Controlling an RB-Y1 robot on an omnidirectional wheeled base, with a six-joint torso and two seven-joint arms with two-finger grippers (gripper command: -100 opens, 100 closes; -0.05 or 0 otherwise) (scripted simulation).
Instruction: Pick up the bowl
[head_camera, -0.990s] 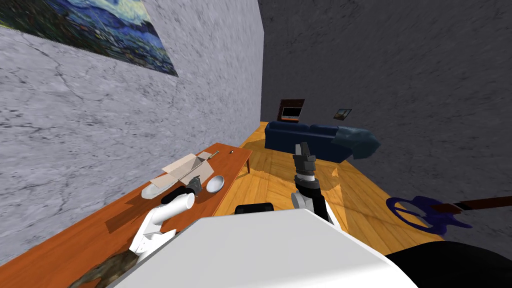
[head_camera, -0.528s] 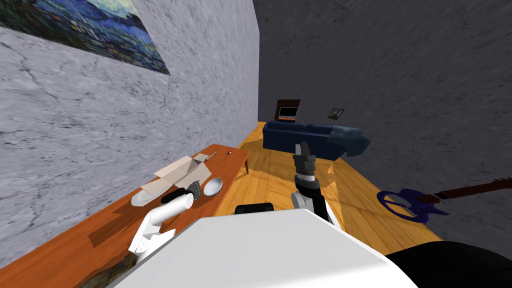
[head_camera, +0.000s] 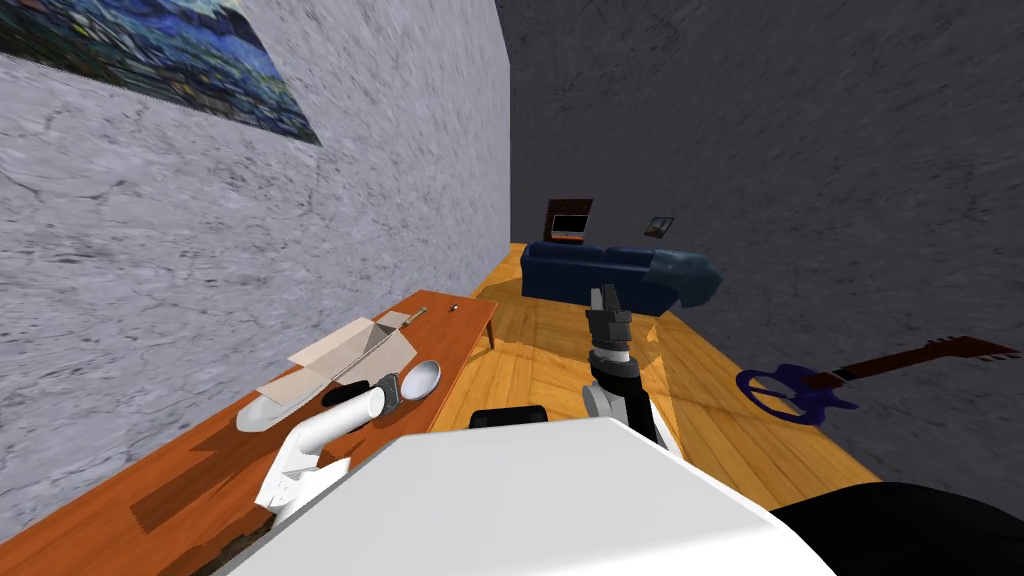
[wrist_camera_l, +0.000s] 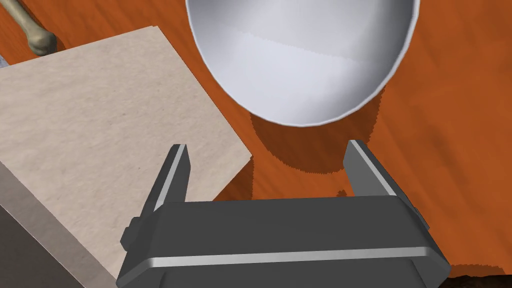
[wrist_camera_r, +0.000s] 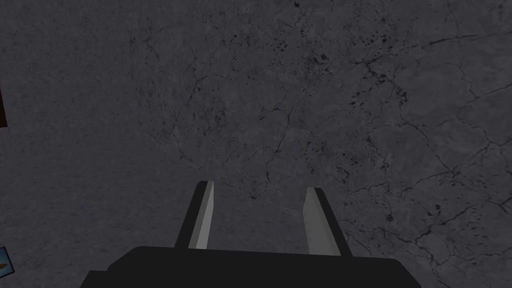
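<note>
White round bowl (wrist_camera_l: 302, 55), rim cut off, lies on the orange wooden counter (wrist_camera_l: 450, 100) before the released left claw (wrist_camera_l: 266, 145), beige cardboard flap (wrist_camera_l: 100, 125) beside.

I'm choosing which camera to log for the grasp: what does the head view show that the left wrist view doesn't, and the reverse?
Head view adds the blue sofa, the guitar, the wall painting and the right end effector. Left wrist view adds the left end effector up close, fingers open and not yet around the bowl. Shared: the bowl, the cardboard box and the orange-brown table.
</note>
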